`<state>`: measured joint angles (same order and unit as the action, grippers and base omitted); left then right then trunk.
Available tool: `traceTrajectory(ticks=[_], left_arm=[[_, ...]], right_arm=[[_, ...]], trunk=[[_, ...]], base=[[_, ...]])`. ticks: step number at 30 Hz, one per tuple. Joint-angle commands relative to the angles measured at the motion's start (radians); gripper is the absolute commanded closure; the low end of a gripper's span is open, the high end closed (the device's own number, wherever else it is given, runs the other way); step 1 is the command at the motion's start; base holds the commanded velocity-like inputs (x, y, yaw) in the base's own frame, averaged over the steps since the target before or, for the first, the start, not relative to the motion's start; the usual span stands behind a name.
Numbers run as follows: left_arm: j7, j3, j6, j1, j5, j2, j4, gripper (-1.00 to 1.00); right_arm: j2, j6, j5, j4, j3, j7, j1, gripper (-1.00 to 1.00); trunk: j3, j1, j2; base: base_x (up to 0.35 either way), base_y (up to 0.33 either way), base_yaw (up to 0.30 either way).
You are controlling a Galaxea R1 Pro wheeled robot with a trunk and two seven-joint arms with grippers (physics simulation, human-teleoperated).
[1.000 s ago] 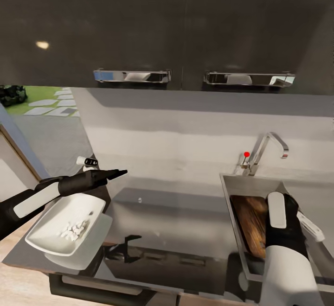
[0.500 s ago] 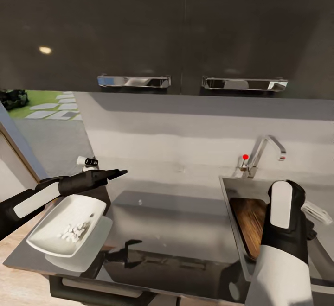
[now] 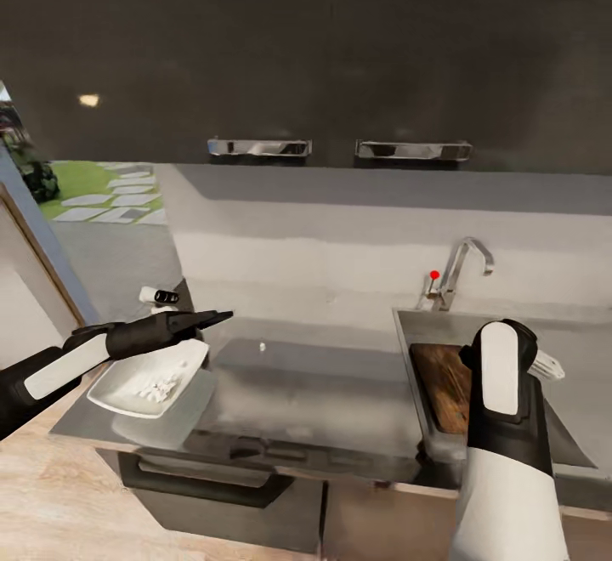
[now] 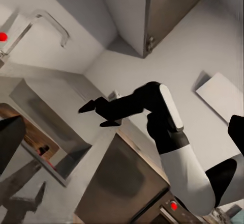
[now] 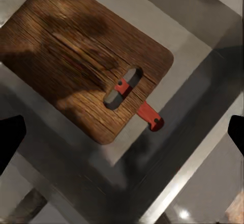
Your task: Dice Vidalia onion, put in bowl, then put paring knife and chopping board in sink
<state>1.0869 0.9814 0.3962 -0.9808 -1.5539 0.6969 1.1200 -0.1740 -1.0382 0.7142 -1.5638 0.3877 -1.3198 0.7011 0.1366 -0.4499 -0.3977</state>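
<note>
Sink [image 3: 406, 348] sat at the right end of the dark desk [image 3: 323, 404], with the chrome tap [image 3: 459, 268] and its red dot behind it. Inside the basin lay the chopping board [image 3: 438, 374], flat on the steel floor; the right wrist view showed the board [image 5: 84, 56] lying over the paring knife [image 5: 147, 114] — the red handle projected past the board's slotted end and showed again through the handle hole, the blade being hidden beneath the wood. The right tool [image 5: 122, 132] hung above the sink, its two fingers spread wide apart at the edges of that view and clasping nothing. At the left end of the desk stood the bowl [image 3: 149, 374], white, with small pale diced pieces in it. The left tool [image 3: 212, 319] was held over the bowl's far rim, pointing toward the sink; its fingers were spread wide apart with nothing between them. One small white fragment [image 3: 262, 346] lay on the desk between bowl and sink.
</note>
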Motion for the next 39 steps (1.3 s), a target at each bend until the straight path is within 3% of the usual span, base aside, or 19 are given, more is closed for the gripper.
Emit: traceTrajectory(ticks=[1,6,18,30,35,39], left_arm=[[0.002,0.005,0.009,-0.003,-0.011,0.001,0.0,-1.0],[0.002,0.006,0.009,-0.003,-0.011,0.0,0.0,-1.0],[-0.001,0.006,0.007,-0.003,-0.009,-0.001,0.0,-1.0],[0.001,0.006,0.007,-0.003,-0.009,0.0,0.0,-1.0],[0.001,0.006,0.007,-0.003,-0.01,0.0,0.0,-1.0],[0.001,0.006,0.007,-0.003,-0.01,0.0,0.0,-1.0]], right_arm=[[0.0,-0.009,0.011,-0.002,-0.014,0.003,0.001,-1.0],[0.0,-0.009,0.011,-0.004,-0.046,0.032,0.002,-1.0],[0.0,-0.009,0.017,-0.004,-0.052,0.101,0.003,-1.0],[0.0,-0.009,0.018,-0.004,-0.049,0.37,0.002,-1.0],[0.0,-0.009,0.017,0.005,-0.046,0.394,0.003,-1.0],[0.0,-0.009,0.043,0.006,-0.043,0.397,0.01,-1.0]], trunk=[[0.001,0.0,-0.002],[-0.008,0.0,-0.002],[-0.027,0.0,-0.002],[-0.046,0.0,-0.002],[-0.054,0.0,-0.002],[-0.061,0.0,-0.002]], base=[[-0.345,0.0,0.0],[-0.345,0.0,0.0],[-0.345,0.0,0.0],[-0.345,0.0,0.0],[-0.345,0.0,-0.012],[-0.345,0.0,-0.059]])
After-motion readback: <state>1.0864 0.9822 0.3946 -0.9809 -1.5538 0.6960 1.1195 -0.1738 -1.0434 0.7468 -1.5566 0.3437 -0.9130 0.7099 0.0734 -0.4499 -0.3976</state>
